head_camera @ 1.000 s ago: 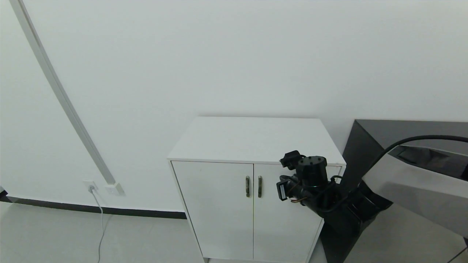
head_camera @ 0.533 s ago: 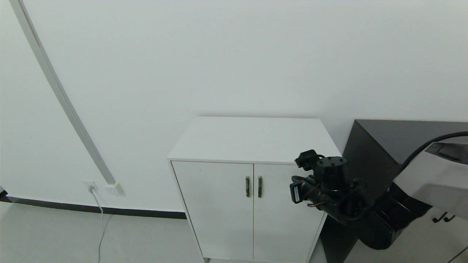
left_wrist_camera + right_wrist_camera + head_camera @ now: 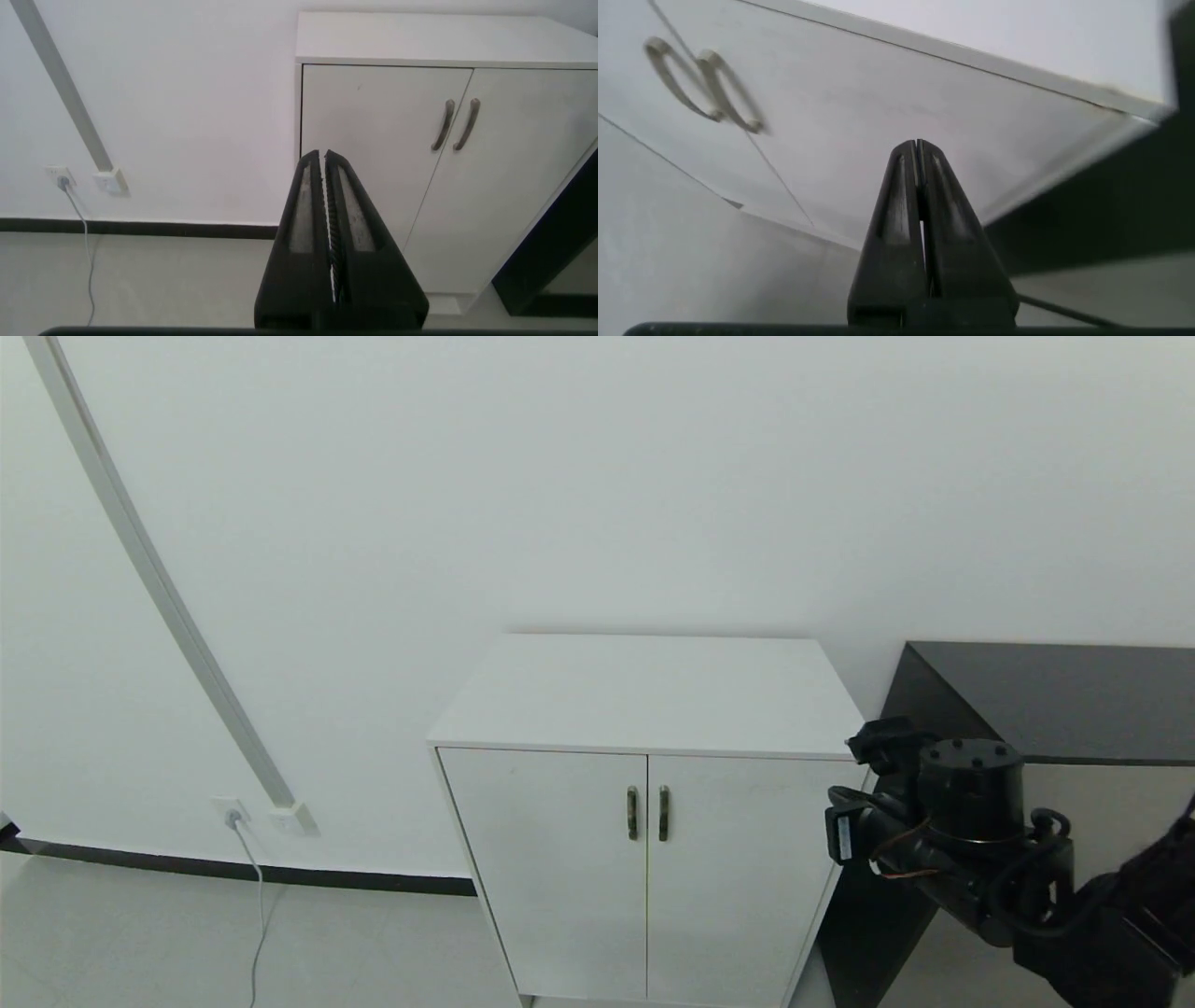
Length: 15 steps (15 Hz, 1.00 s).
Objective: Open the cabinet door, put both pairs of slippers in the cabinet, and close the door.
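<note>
A white cabinet (image 3: 644, 695) stands on the floor against the far wall, with both doors shut. Two slim upright metal handles (image 3: 633, 813) sit side by side at the centre seam.

My right gripper (image 3: 918, 149) is pressed together and empty, near the cabinet's right side and right of the handles. My left gripper (image 3: 323, 159) is also pressed together and empty, nearer and to the left, well apart from the cabinet.

I judge the doors to be stiff, light panels that will swing easily. The handles look smooth and narrow, so they may slip. I would spread a gripper and pinch one bar at mid-height.
</note>
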### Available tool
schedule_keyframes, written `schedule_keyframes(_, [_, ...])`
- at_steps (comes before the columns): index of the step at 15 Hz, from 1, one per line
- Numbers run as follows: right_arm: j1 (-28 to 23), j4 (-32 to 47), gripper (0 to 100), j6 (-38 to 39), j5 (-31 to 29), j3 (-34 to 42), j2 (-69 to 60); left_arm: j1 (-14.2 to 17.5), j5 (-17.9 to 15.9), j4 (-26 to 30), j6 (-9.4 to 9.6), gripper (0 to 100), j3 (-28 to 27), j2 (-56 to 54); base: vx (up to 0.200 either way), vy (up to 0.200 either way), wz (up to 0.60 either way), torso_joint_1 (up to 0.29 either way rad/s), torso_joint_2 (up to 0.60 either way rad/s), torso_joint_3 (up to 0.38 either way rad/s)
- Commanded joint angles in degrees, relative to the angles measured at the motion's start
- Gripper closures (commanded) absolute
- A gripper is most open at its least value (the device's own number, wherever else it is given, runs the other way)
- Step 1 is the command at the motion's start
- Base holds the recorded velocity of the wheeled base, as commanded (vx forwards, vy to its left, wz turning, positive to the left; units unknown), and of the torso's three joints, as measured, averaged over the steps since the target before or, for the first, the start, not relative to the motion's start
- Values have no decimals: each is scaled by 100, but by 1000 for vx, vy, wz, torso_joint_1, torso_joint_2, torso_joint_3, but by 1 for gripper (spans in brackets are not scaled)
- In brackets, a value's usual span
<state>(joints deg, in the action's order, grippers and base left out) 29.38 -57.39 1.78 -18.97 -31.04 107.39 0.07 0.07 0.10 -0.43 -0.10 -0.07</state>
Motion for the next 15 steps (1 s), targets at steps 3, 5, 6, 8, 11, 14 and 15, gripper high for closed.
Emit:
schedule_keyframes(3, [-55, 0, 100, -29, -19, 1153, -1537, 1, 1, -1, -1, 100, 1, 7, 0, 0, 0, 0, 0, 0])
schedule_keyframes(5, [-55, 9, 100, -46, -19, 1530, -1958, 1, 1, -1, -1, 100, 1, 7, 0, 0, 0, 0, 0, 0])
schedule_keyframes(6, [-64, 9, 100, -46, -19, 1794, -2240, 1, 1, -1, -1, 100, 1, 7, 0, 0, 0, 0, 0, 0])
schedule_keyframes(8, [-64, 18, 100, -46, -19, 2155, -2591, 1, -7, -1, -1, 100, 1, 7, 0, 0, 0, 0, 0, 0])
schedule_keyframes(11, [-99, 26, 100, -46, -19, 2515, -3013, 1, 1, -1, -1, 100, 1, 7, 0, 0, 0, 0, 0, 0])
schedule_keyframes(14, [-240, 44, 100, -55, -2, 2910, -3505, 1, -7, -1, -1, 100, 1, 7, 0, 0, 0, 0, 0, 0])
schedule_keyframes(15, [-266, 62, 100, -64, -2, 2998, -3628, 1, 1, -1, -1, 100, 1, 7, 0, 0, 0, 0, 0, 0])
